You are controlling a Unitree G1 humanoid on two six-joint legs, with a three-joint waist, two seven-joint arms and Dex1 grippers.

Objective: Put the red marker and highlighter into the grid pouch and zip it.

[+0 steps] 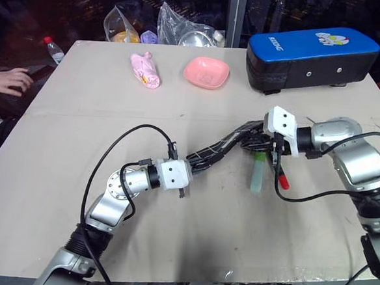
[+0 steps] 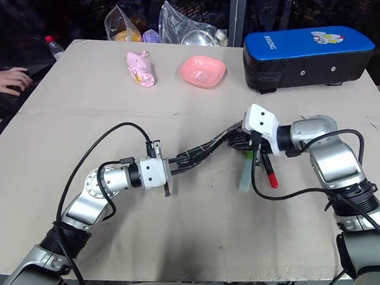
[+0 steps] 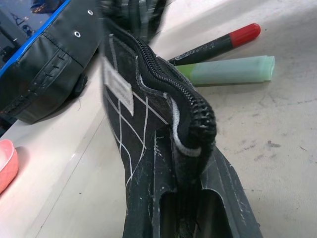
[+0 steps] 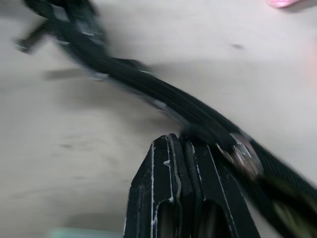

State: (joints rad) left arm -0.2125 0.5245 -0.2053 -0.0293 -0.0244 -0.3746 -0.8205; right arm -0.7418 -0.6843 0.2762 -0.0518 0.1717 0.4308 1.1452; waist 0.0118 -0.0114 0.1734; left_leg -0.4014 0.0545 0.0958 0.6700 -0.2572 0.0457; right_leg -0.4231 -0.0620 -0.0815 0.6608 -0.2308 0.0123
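1. My left pincer [image 1: 186, 176] was clamped on one end of the grid pouch [image 1: 219, 151], its two black fingers pressed together over the fabric edge.
2. The grid pouch was black fabric with thin white grid lines, a small white label on its side and a black zipper along its top edge; it hung stretched between my two pincers, lifted off the table [image 1: 77, 174] and twisted into a long band.
3. My right pincer [image 2: 253, 147] was closed at the other end of the pouch, fingers together by the zipper line; in the right wrist view a small metal pull sat just beside the fingertips, too blurred for me to tell whether it was pinched.
4. The highlighter [image 1: 258, 173], a pale mint-green chunky stick, lay flat on the table under my right pincer.
5. The red marker [image 1: 281, 179], slim with a dark body and a red end, lay just beside the highlighter, both outside the pouch.
6. A big blue-topped case [image 1: 313, 56] stood at the table's far side, with a pink dish [image 1: 206, 72] near it.
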